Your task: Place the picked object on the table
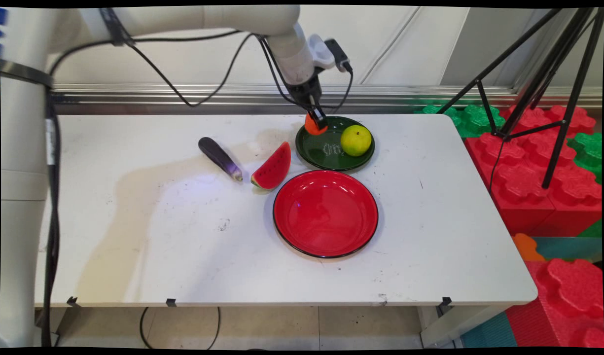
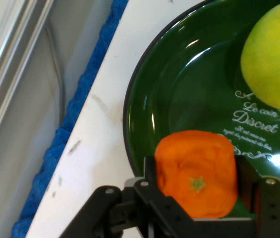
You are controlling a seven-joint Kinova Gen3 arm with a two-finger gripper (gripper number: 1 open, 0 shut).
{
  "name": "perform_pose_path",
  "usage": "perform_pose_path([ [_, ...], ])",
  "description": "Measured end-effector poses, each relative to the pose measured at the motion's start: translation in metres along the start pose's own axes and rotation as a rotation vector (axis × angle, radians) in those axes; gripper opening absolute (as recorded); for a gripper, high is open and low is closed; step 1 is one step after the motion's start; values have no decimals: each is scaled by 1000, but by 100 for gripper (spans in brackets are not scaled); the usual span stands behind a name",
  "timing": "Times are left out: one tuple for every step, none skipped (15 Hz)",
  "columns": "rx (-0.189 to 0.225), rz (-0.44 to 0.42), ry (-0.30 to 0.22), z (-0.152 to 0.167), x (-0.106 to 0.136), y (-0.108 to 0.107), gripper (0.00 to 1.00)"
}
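The gripper (image 1: pixel 317 120) is clenched on the orange fruit (image 2: pixel 197 173) at the green plate's (image 1: pixel 331 160) rim; it looks light, smooth and soft, best held across its sides.

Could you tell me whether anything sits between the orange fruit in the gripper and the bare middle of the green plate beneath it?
Nothing visible does. The gripper is shut on the orange fruit over the green plate near its far-left rim. The yellow-green apple rests on the plate's right side, apart from the fruit, leaving the middle bare.
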Motion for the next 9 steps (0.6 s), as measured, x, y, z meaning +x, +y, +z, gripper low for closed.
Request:
perform_pose_path([
  [7, 3, 5, -13, -2, 1, 0],
  [12, 7, 10, -26, -5, 2, 0],
  [14, 11, 13, -34, -7, 3, 0],
  [17, 18, 15, -44, -10, 5, 0],
  [19, 20, 18, -55, -14, 6, 0],
  [21, 24, 21, -69, -20, 9, 0],
  [21, 24, 23, -79, -26, 11, 0],
  [21, 25, 24, -88, -32, 13, 0],
  [19, 26, 25, -99, -40, 15, 0],
])
